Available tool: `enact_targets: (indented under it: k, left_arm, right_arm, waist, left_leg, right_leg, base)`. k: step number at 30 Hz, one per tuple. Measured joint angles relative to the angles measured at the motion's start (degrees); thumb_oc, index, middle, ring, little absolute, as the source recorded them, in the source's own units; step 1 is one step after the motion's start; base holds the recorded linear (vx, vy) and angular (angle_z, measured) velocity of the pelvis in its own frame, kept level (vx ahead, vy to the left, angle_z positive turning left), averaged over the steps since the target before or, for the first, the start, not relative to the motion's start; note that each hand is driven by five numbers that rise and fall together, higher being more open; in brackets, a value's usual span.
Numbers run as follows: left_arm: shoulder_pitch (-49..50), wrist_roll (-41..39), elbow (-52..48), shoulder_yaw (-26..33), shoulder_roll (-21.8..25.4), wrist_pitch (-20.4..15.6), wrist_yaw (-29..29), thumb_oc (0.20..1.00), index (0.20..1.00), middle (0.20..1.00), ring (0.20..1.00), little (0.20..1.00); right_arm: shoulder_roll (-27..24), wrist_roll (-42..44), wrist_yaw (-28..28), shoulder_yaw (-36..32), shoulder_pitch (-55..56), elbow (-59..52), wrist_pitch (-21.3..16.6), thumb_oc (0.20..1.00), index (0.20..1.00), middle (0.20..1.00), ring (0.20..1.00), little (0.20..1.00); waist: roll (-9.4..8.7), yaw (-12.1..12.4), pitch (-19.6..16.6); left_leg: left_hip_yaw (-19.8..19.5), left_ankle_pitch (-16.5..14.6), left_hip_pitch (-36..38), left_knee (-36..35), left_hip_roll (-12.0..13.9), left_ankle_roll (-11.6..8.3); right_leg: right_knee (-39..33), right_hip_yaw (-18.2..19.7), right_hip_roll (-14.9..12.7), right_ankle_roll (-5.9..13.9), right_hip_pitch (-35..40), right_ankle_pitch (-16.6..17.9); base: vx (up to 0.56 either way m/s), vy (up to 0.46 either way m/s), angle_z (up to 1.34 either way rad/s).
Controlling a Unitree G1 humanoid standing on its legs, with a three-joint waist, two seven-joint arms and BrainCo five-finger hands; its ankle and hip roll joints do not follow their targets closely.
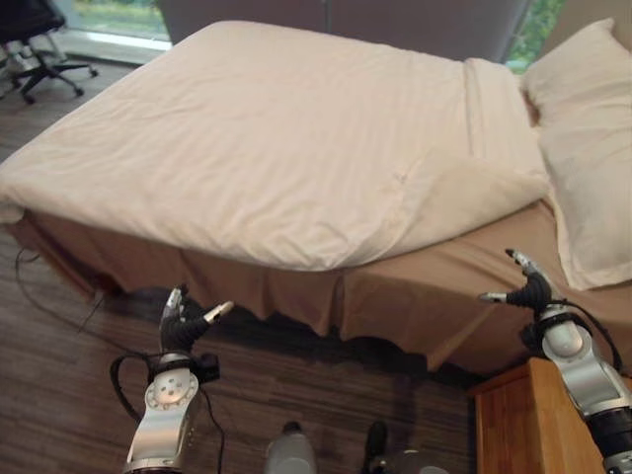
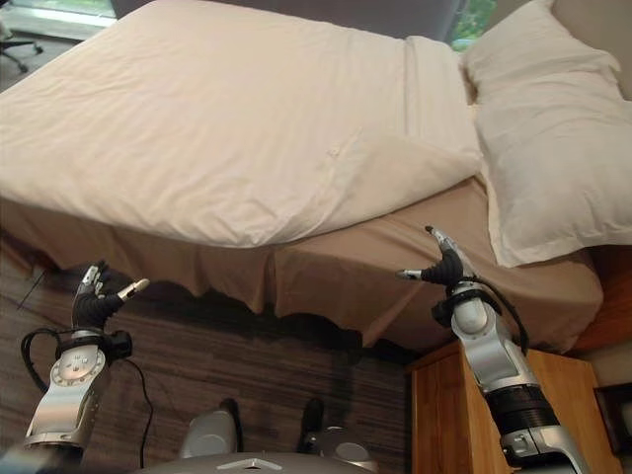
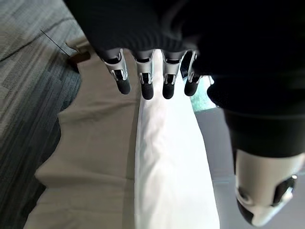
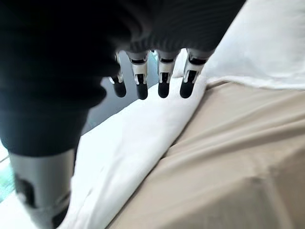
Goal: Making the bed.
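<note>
A cream duvet (image 1: 267,148) lies spread over the bed, its near edge hanging over a tan sheet (image 1: 415,296) that drapes down the bed's side. A white pillow (image 1: 588,148) rests at the head end on the right. My left hand (image 1: 183,324) hovers low in front of the bed's side, open, thumb spread, holding nothing. My right hand (image 1: 528,286) is raised beside the tan sheet below the pillow, open and empty too. The duvet edge (image 4: 143,143) shows beyond my right fingers (image 4: 163,86), and the duvet edge (image 3: 167,157) shows beyond my left fingers (image 3: 145,83).
A wooden nightstand (image 1: 523,420) stands at the lower right under my right arm. An office chair (image 1: 39,49) sits at the far left by a window. Dark wood floor (image 1: 59,395) runs along the bed's near side.
</note>
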Motion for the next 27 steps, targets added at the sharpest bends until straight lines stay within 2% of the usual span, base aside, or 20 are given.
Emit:
enact_targets:
  k: [1,2,3,4,6,8,9,10,12,13,14,15,16,18,21,22,24,25,26,27]
  left_arm:
    - [-0.8,0.0,-0.3,-0.3,0.3,-0.1,0.0,1.0,1.0,1.0,1.0,1.0]
    - [-2.6,0.0,-0.8,-0.2,2.0,-0.5,0.1,1.0,1.0,1.0,1.0,1.0]
    - [-3.6,0.0,-1.2,-0.2,2.0,-0.8,0.4,1.0,1.0,1.0,1.0,1.0]
    - [-3.6,0.0,-1.2,-0.2,2.1,-0.9,0.4,1.0,1.0,1.0,1.0,1.0]
    - [-3.6,-0.5,-0.8,0.9,2.0,-1.2,0.7,1.0,1.0,1.0,1.0,1.0]
    - [-2.7,-1.6,-0.6,0.9,2.0,-1.4,0.8,1.0,1.0,1.0,1.0,1.0]
    - [-1.8,-1.6,-0.2,0.6,2.1,-1.4,0.9,1.0,1.0,1.0,1.0,1.0]
    - [-1.7,-1.6,0.5,0.5,1.8,-1.4,1.0,1.0,1.0,1.0,1.0,1.0]
    - [-3.3,-1.6,3.9,-0.3,2.8,-1.0,1.0,1.0,1.0,1.0,1.0,1.0]
    - [-4.6,-2.1,4.5,-2.5,4.7,-0.6,1.0,1.0,1.0,1.0,1.0,1.0]
    - [-5.3,-2.1,4.4,-3.9,5.8,-0.6,0.9,1.0,1.0,1.0,1.0,1.0]
    - [-6.1,-2.1,4.4,-4.2,6.1,-0.7,0.7,1.0,1.0,1.0,1.0,1.0]
    - [-7.2,-2.2,4.7,-4.5,6.7,-0.8,1.0,1.0,1.0,1.0,1.0,1.0]
    - [-10.0,-2.2,5.3,-4.7,8.0,-0.9,1.0,1.0,1.0,1.0,1.0,1.0]
    - [-14.0,-2.3,8.8,-4.6,10.6,-1.2,1.6,1.0,1.0,1.0,1.0,1.0]
    - [-15.0,-2.5,9.7,-4.1,10.3,-1.2,1.7,1.0,1.0,1.0,1.0,1.0]
    - [-16.1,-4.0,10.3,-5.3,10.3,-1.3,1.6,1.0,1.0,1.0,1.0,1.0]
    - [-16.2,-4.1,10.2,-5.7,10.5,-1.8,1.6,1.0,1.0,1.0,1.0,1.0]
    - [-16.0,-4.1,10.0,-5.7,11.3,-1.8,1.6,1.0,1.0,1.0,1.0,1.0]
    - [-15.3,-4.3,9.9,-4.7,9.8,-2.0,2.1,1.0,1.0,1.0,1.0,1.0]
  right_arm:
    - [-0.3,0.0,0.1,0.5,-1.6,0.9,0.1,1.0,1.0,1.0,1.0,1.0]
    - [0.9,0.0,0.2,0.9,-1.6,1.4,0.0,1.0,1.0,1.0,1.0,1.0]
    - [1.1,0.0,0.3,1.0,-1.8,1.6,-0.1,1.0,1.0,1.0,1.0,1.0]
    - [1.2,0.0,0.3,1.0,-2.1,1.7,-0.1,1.0,1.0,1.0,1.0,1.0]
    - [2.5,0.0,0.3,2.9,-6.5,4.5,0.1,1.0,1.0,1.0,1.0,1.0]
    - [4.1,0.0,0.1,2.9,-7.0,5.9,-0.6,1.0,1.0,1.0,1.0,1.0]
    - [6.0,0.2,0.2,3.2,-7.2,8.9,-0.8,1.0,1.0,1.0,1.0,1.0]
    - [6.7,0.3,0.3,4.4,-6.7,9.9,-0.4,1.0,1.0,1.0,1.0,1.0]
    - [7.2,1.3,0.4,6.9,-5.9,10.3,-0.2,1.0,1.0,1.0,1.0,1.0]
    - [7.6,1.4,0.4,7.5,-5.6,10.1,0.2,1.0,1.0,1.0,1.0,1.0]
    - [7.6,1.4,0.3,7.3,-5.4,10.1,0.2,1.0,1.0,1.0,1.0,1.0]
    - [7.5,1.4,0.2,7.3,-5.2,10.2,0.4,1.0,1.0,1.0,1.0,1.0]
    - [7.5,1.7,-0.1,7.1,-5.8,10.7,0.5,1.0,1.0,1.0,1.0,1.0]
    - [7.4,2.0,-0.5,6.4,-6.3,10.7,0.5,1.0,1.0,1.0,1.0,1.0]
    - [6.5,3.8,-2.1,5.8,-10.7,13.4,0.5,1.0,1.0,1.0,1.0,1.0]
    - [5.6,3.9,-2.5,5.0,-11.6,13.5,0.5,1.0,1.0,1.0,1.0,1.0]
    - [2.7,3.4,-4.3,3.5,-11.5,13.5,1.4,1.0,1.0,1.0,1.0,1.0]
    - [0.1,3.1,-4.7,3.4,-11.9,13.5,1.9,1.0,1.0,1.0,1.0,1.0]
    - [-1.3,1.4,-5.0,3.4,-12.8,13.7,1.9,1.0,1.0,1.0,1.0,1.0]
    - [-1.4,-1.3,-7.0,3.0,-14.7,15.8,1.8,1.0,1.0,1.0,1.0,1.0]
  waist:
    - [1.56,1.0,0.2]
    - [-1.12,1.2,0.5]
    - [-1.82,-0.1,0.9]
    - [-1.78,0.4,0.8]
    - [-1.93,0.6,0.7]
    - [-1.06,0.7,-0.4]
    - [-0.42,1.4,-2.0]
    - [-0.09,2.5,-2.5]
    - [-1.07,1.6,-2.6]
    - [-1.29,-1.2,-2.5]
    - [-1.56,-2.4,-2.6]
    - [-1.67,-3.0,-2.7]
    - [-1.55,-3.1,-2.6]
    - [-1.91,-4.6,-2.8]
    - [-1.33,-6.0,-2.4]
    - [-0.94,-6.1,-2.2]
    - [-1.07,-7.6,-1.1]
    - [-1.29,-7.2,-1.2]
    - [-2.45,-6.7,-1.5]
    - [-1.8,-5.8,-1.6]
  left_leg:
    - [-0.2,3.8,0.8,-2.2,0.5,3.23]
    - [1.5,4.1,0.6,-1.4,-1.0,3.55]
    - [4.5,4.2,-1.0,1.4,0.7,3.25]
    - [4.3,4.2,-1.3,1.2,0.6,2.98]
    - [3.7,4.9,-0.2,-4.6,0.0,3.86]
    - [2.0,5.5,1.4,-7.3,-0.1,4.66]
    - [0.9,6.6,2.3,-6.9,-0.3,6.19]
    - [3.3,8.1,3.8,-7.4,-0.3,7.38]
    - [4.7,7.9,5.4,-7.6,-2.3,8.95]
    - [4.1,7.5,7.6,-8.8,-4.0,11.53]
    - [4.3,8.3,8.5,-9.2,-4.6,12.18]
    - [3.7,6.6,9.8,-9.2,-5.0,12.75]
    - [3.4,5.0,11.2,-9.3,-5.5,12.39]
    - [2.8,5.6,11.5,-9.2,-5.7,12.87]
    - [-0.8,3.5,11.7,-9.1,-5.6,11.29]
    - [-1.4,3.0,11.6,-9.1,-5.3,10.75]
    - [-7.3,1.3,13.5,-9.2,-5.9,9.31]
    - [-8.9,0.3,14.3,-9.5,-5.8,8.4]
    - [-9.6,0.1,15.5,-9.5,-6.0,7.07]
    - [-10.8,-0.7,17.0,-9.5,-4.1,5.47]
  right_leg:
    - [11.5,-0.3,0.3,-0.02,-2.4,-3.6]
    - [16.5,1.7,-2.3,0.72,-1.6,-10.9]
    - [13.0,0.4,-2.3,-0.22,1.0,-11.3]
    - [11.8,0.7,-2.3,0.06,1.3,-11.1]
    - [2.8,2.7,-2.5,0.73,6.1,-6.3]
    - [-0.9,3.9,-2.5,1.77,9.4,-5.2]
    - [-0.4,5.3,-3.3,3.13,9.2,-6.3]
    - [4.9,5.7,-4.8,2.97,7.3,-7.5]
    - [17.9,5.2,-7.8,6.07,2.1,-9.4]
    - [38.0,5.4,-11.3,7.25,-7.1,-4.9]
    - [43.1,5.2,-12.9,7.62,-9.6,-3.6]
    - [43.7,5.5,-13.6,8.06,-10.9,-3.7]
    - [41.7,4.3,-14.9,7.83,-12.6,-5.2]
    - [32.3,2.2,-15.3,7.4,-12.7,-4.9]
    - [5.9,2.5,-11.2,7.01,-11.4,-0.6]
    - [-5.1,5.4,-8.7,7.46,-10.4,2.2]
    - [-8.0,9.8,-7.9,9.21,-9.2,8.5]
    - [-7.8,12.2,-7.7,8.64,-7.8,9.0]
    - [-7.8,11.4,-8.3,8.47,-5.6,8.6]
    - [-7.5,9.9,-7.1,5.78,-3.4,12.7]
  base:
    - [0.28,0.114,-0.2]
    - [0.35,0.14,0.6]
    - [0.42,0.132,0.76]
    - [0.4,0.131,0.53]
    - [0.43,0.122,-0.14]
    - [0.47,0.155,-0.29]
    - [0.45,0.199,-0.84]
    - [0.28,0.193,-0.9]
    - [0.26,0.159,-0.31]
    - [0.26,0.077,0.31]
    - [0.28,0.015,0.44]
    - [0.19,-0.016,0.1]
    - [0.17,-0.052,0.04]
    - [0.21,-0.114,0.36]
    - [0.38,-0.237,0.42]
    - [0.29,-0.207,0.64]
    - [0.36,-0.282,1.26]
    - [0.38,-0.34,1.32]
    - [0.39,-0.358,0.85]
    - [0.28,-0.268,0.82]
